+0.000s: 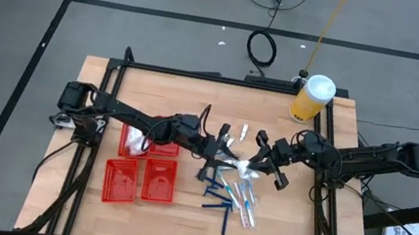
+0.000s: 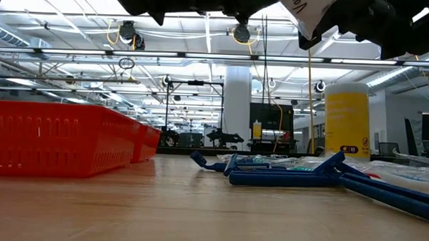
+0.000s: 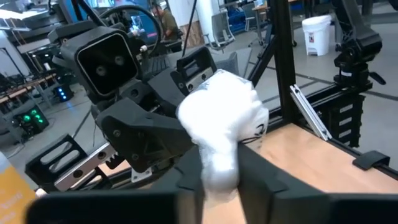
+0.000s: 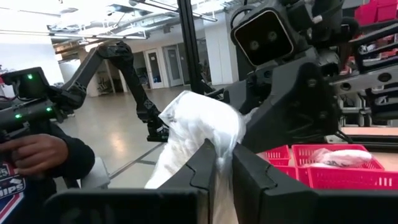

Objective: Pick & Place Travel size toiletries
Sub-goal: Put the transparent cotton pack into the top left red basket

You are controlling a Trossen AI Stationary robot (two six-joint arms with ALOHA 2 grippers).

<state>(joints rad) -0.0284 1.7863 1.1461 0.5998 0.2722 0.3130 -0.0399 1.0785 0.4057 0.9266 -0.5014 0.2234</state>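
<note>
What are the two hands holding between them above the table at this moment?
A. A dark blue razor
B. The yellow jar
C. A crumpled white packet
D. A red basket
C: both the left hand and the right hand pinch the same crumpled white packet, held in the air above the dark blue razors lying on the table.

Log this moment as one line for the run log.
left gripper: shut on white packet | right gripper: shut on same packet | held above razors | baskets left
</note>
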